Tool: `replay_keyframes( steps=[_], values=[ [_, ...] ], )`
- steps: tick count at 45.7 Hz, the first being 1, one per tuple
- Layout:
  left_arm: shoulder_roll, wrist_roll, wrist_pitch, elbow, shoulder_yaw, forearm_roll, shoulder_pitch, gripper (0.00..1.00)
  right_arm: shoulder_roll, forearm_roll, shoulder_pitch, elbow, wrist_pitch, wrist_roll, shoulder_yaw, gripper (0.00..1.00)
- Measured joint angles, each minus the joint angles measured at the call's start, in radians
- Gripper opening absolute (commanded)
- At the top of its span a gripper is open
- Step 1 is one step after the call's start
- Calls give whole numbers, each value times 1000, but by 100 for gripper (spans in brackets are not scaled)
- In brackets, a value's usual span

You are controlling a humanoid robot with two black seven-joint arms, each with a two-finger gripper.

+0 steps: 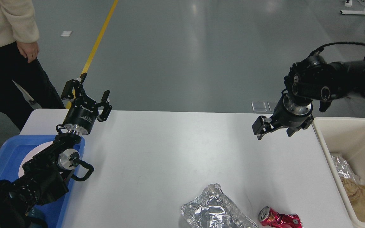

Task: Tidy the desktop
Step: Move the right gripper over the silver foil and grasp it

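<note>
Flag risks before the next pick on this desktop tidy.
1. The crushed red can and crumpled foil lie close together at the near edge of the desktop; reaching for one may nudge the other off.
2. The right gripper hangs close to the cream bin rim; a swing could clip it.
3. A person stands near the open left gripper.

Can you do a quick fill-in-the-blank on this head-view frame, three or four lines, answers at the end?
1. The crushed red can lies on the desktop just right of the crumpled ____.
2. The cream bin stands at the desktop's ____ edge.
3. The left gripper points level with its fingers ____.
4. The white plate sits in a ____ tray.

Missing words: foil; right; open; blue
</note>
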Motion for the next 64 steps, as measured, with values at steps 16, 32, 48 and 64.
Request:
replay_keyframes(
  steps=[16, 32, 48, 64],
  values=[
    [0, 0, 0, 0, 0, 1, 0, 97, 168, 44, 12, 24, 34, 3, 75, 100],
    [0, 0, 0, 0, 0, 1, 0, 97, 236, 33, -85, -1, 27, -5, 159, 100],
    [0, 0, 0, 0, 0, 0, 0, 97, 233, 42, -199, -98, 6, -3, 140, 100],
    [0, 0, 0, 0, 0, 0, 0, 96, 254, 43, -201, -94, -1, -4, 142, 100]
  ],
)
